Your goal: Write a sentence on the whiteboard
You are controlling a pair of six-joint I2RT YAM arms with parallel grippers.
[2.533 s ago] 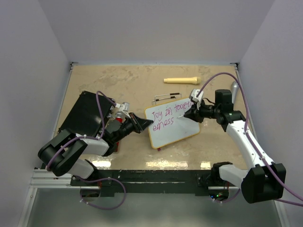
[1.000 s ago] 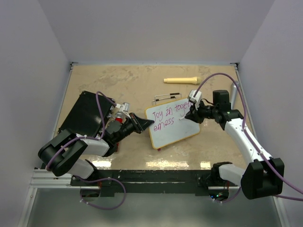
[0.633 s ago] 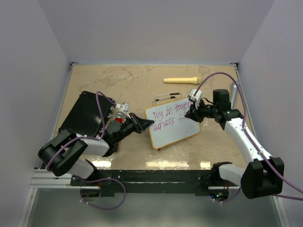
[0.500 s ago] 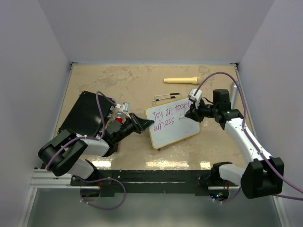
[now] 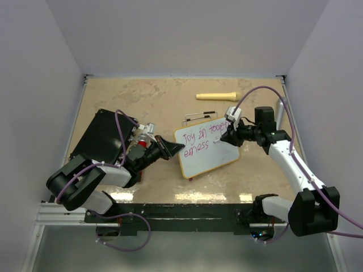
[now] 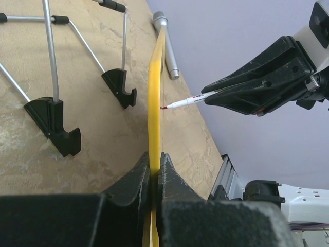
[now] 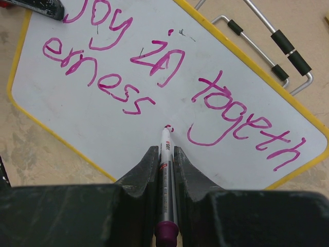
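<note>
Tan surface (image 5: 142,102); whiteboard (image 5: 209,161) near its middle, between the arms, wire stand (image 5: 198,116) just past its far edge. Left fingers (image 6: 134,181) pressed onto the board's yellow rim, bracing it. Right fingers (image 7: 145,167) pinching a marker (image 7: 165,140), tip at the board face beside a small pink dot; contact unclear. The sentence (image 7: 163,67) reads "Joy in togeth / erness"; next word looks barely begun. To do it well: firm left brace, light even tip pressure, small strokes on the second line, inside the rim.

Whiteboard (image 6: 156,92) face apparently hidden, edge-on, in the left wrist view only
</note>
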